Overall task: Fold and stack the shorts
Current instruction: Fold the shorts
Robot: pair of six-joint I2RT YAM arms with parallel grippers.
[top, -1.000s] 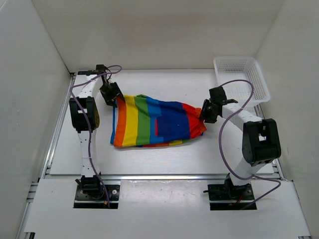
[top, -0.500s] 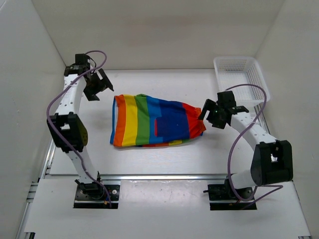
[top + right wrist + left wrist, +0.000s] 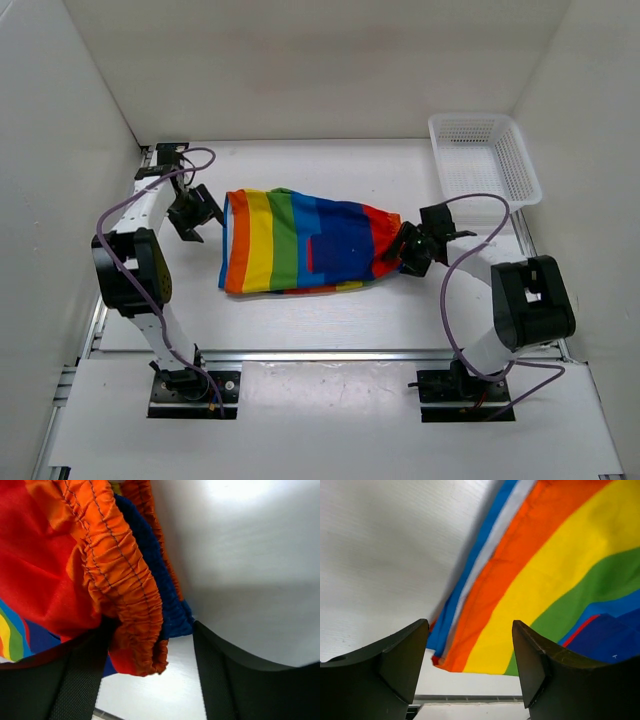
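The rainbow-striped shorts (image 3: pixel 305 243) lie flat across the middle of the table, with the orange and yellow stripes at the left and the red waistband end at the right. My left gripper (image 3: pixel 193 213) is open and empty, just left of the shorts' left edge and apart from it. In the left wrist view the gripper (image 3: pixel 470 627) has the striped cloth (image 3: pixel 545 570) beyond its fingers. My right gripper (image 3: pixel 404 254) is closing at the right end of the shorts. In the right wrist view the gripper (image 3: pixel 152 630) has the gathered orange waistband (image 3: pixel 125 580) between its jaws, against the left finger.
A white mesh basket (image 3: pixel 436 150) stands at the back right corner of the table. White walls enclose the table at the left, back and right. A metal rail runs along the near edge in front of the arm bases.
My left gripper left the shorts' back left corner, rose to the back left, then came down beside the left edge. My right gripper drew off, then returned to the waistband. The shorts hardly moved.
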